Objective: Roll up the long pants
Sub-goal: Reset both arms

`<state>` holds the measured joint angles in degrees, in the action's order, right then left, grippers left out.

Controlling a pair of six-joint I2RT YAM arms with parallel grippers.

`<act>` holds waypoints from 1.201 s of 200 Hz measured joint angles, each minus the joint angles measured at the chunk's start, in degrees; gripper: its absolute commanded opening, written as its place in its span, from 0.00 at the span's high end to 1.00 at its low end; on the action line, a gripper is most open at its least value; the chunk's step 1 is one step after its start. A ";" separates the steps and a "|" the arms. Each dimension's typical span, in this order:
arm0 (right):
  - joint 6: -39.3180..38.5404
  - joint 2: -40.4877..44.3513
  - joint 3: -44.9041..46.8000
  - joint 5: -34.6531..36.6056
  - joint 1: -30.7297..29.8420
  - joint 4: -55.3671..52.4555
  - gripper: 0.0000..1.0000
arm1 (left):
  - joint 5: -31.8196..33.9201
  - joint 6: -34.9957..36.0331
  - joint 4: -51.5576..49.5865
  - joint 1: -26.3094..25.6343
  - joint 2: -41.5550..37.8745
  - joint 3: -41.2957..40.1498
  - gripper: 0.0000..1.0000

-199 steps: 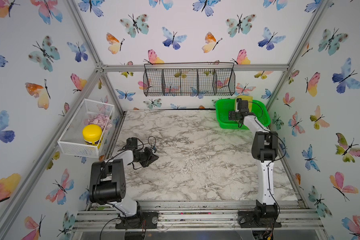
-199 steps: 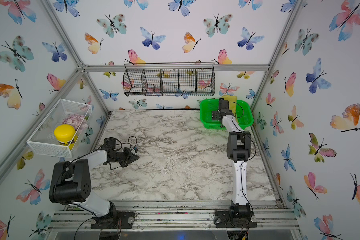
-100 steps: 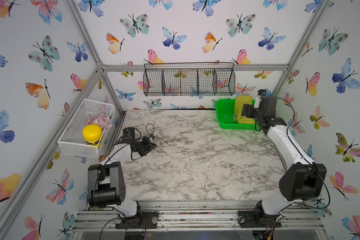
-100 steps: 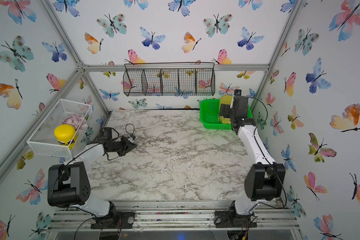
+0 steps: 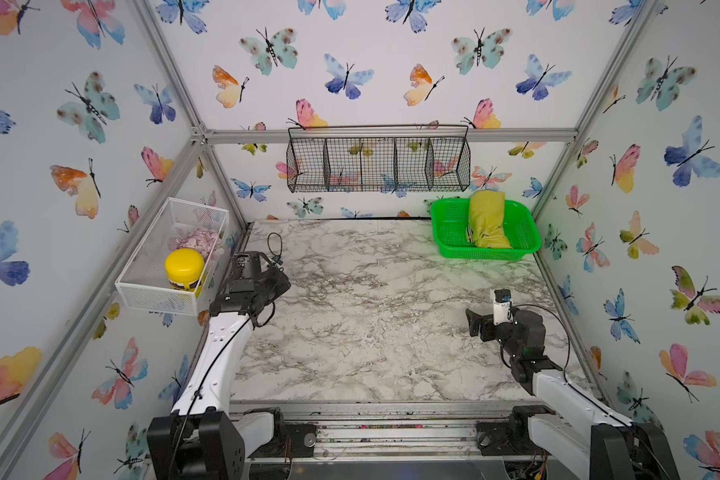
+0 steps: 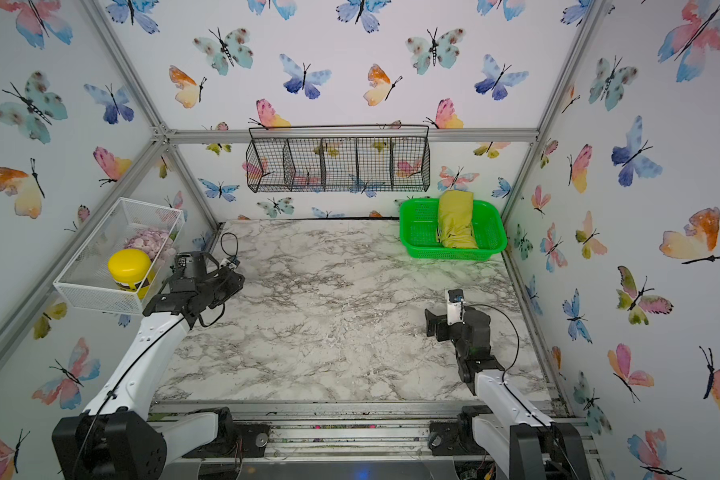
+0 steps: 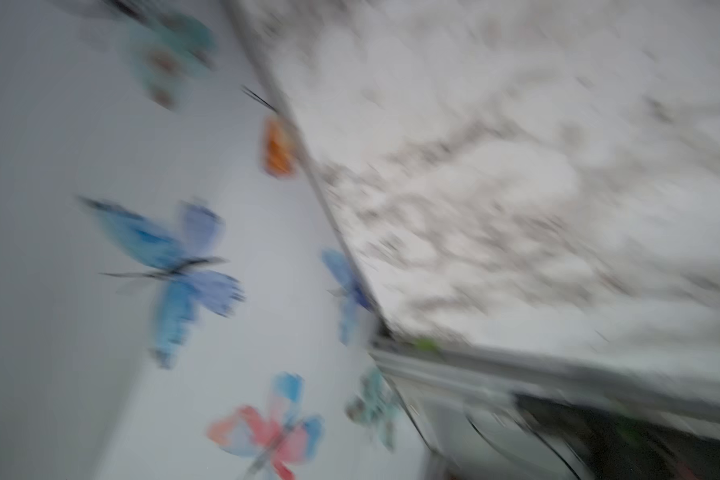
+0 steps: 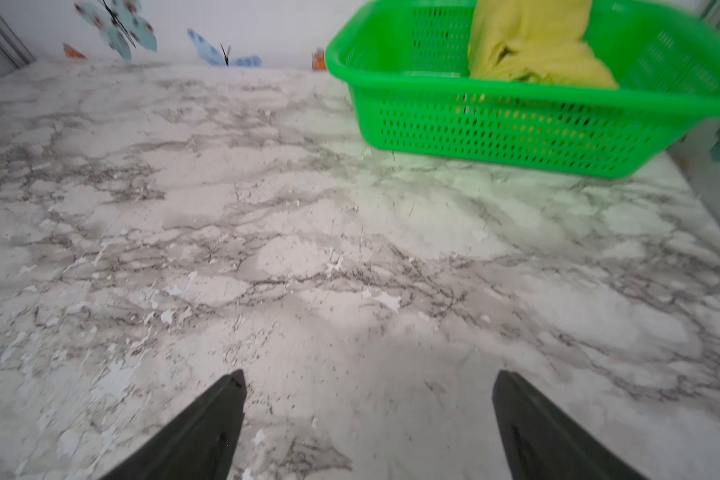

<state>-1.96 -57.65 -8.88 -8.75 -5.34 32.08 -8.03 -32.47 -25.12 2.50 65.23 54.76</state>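
long pants (image 5: 488, 222), a yellow-green bundle in the green basket (image 5: 491, 252); right hand (image 8: 368, 376) apart, empty; left hand (image 5: 277, 286), state unclear

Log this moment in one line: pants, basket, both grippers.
long pants: rolled bundle inside green basket, far right corner of table | right gripper: open, empty, above table | left gripper: near table's left edge, opening unclear

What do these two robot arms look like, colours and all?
The left arm and right arm are white tubes with chunky black joints and thin black cables looping alongside. The right pincer has two dark tapered fingers; a small white box sits on its wrist.
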 measured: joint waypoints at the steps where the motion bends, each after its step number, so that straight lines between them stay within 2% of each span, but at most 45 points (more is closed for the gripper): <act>1: -0.07 -0.02 0.24 0.04 0.00 0.44 0.01 | 0.00 0.00 0.00 0.00 0.00 0.00 0.02; 21: -1.57 -4.55 7.13 3.45 0.00 15.98 0.01 | 1.33 0.07 1.66 0.00 -4.85 -3.85 0.02; 38: -1.75 -11.32 6.95 7.17 0.00 21.59 0.01 | 2.01 -0.42 3.61 0.00 -7.91 -6.27 0.02; 60: -2.56 -19.71 -1.64 7.45 0.17 21.84 0.01 | 3.96 -0.79 7.04 0.00 -9.25 -8.83 0.02; 80: -3.72 -28.44 -12.92 3.02 0.17 21.09 0.01 | 8.41 0.22 8.41 0.00 -9.14 -11.15 0.02; 93: -3.63 -30.56 -15.39 2.47 0.26 21.03 0.01 | 12.04 0.83 9.27 0.00 -9.16 -12.70 0.02; 109: -2.75 -30.64 -12.50 2.73 0.83 24.63 0.01 | 15.65 1.92 13.68 0.00 -10.32 -16.41 0.02; 126: -1.51 -32.26 -4.55 3.72 1.36 34.93 0.01 | 19.39 5.11 22.43 0.00 -14.45 -24.22 0.02; 147: -1.53 -32.44 -1.40 3.76 1.66 34.18 0.01 | 22.99 9.01 32.52 0.04 -16.79 -32.26 0.02; 197: -1.49 -32.70 -5.09 3.72 1.66 36.28 0.01 | 23.28 19.87 58.23 0.04 -7.65 -41.62 0.02; 215: -1.49 -32.70 -5.09 3.72 1.66 36.30 0.01 | 22.18 21.38 64.87 0.07 -2.25 -41.77 0.02; 240: -1.27 -32.70 -5.11 3.89 1.66 35.98 0.01 | 16.92 24.74 67.12 0.13 4.68 -38.18 0.02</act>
<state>-3.22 -90.35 -14.00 -4.86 -3.68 68.05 8.88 -7.73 42.00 2.63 69.91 16.58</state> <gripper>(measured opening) 0.990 0.984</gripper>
